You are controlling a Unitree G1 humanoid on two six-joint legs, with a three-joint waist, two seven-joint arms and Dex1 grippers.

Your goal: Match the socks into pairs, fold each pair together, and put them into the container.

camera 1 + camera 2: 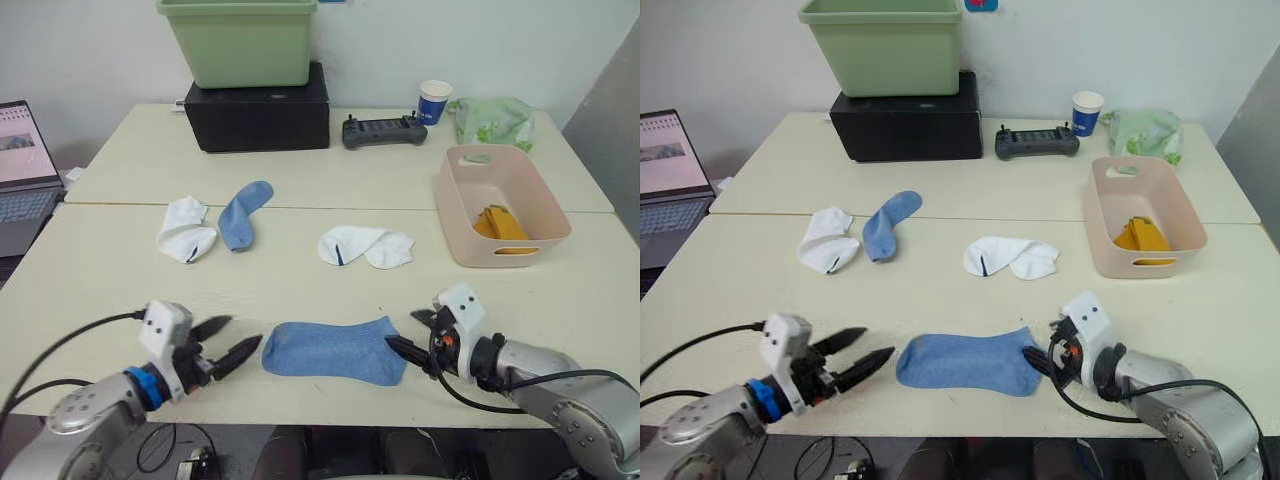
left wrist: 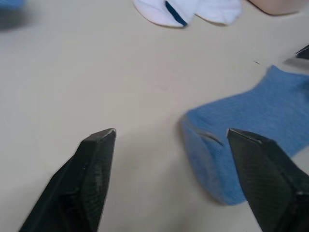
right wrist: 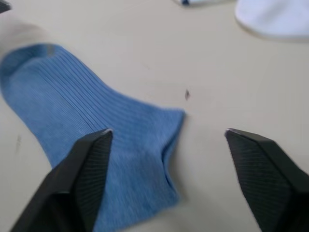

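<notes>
One pair looks finished: folded mustard-orange socks lie inside the pale pink rectangular plastic tub at centre right. The blue and white pairs remain.

A flat light blue ankle sock lies at lower centre, long axis side to side, cuff toward the right gripper, toe toward the left gripper. Both claws are spread, empty, one at each end.

Its mate lies at centre left, angled (just beside a white sock); another white sock lies mid-frame.

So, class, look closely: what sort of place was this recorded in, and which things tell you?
Probably an office or lab workspace rather than a home: plain pale tables pushed together, an open laptop at one side, and a black handheld controller beside a paper cup near the wall.
</notes>
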